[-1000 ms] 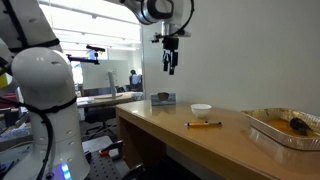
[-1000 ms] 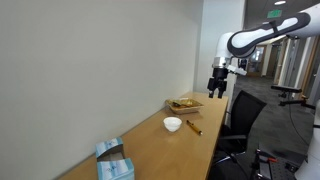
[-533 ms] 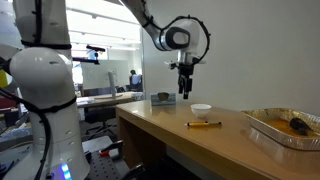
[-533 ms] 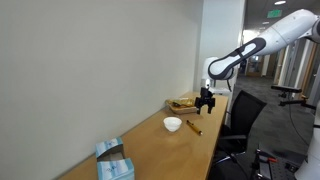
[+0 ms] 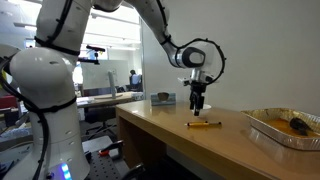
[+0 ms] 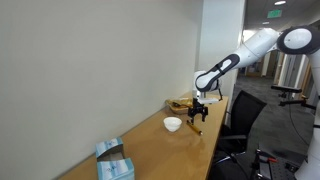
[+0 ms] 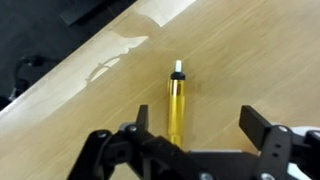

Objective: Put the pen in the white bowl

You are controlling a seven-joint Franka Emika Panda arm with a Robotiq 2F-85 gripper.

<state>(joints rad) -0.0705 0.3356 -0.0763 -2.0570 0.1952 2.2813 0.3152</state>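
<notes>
Wrist view: the gripper hangs over the wooden table with its claw spread wide, and the yellow pen lies flat on the wood below, between the two fingers but nearer the one on the picture's left, its pale tip pointing away from the camera. Nothing is pinched; the fingers seem to sit above the pen rather than touching it, though the height is hard to judge here. In an exterior view the gripper points down above the pen, and the white bowl stands near the pen, apart from it. A tray sits further along the table, and a blue box lies well apart at the near end.
</notes>
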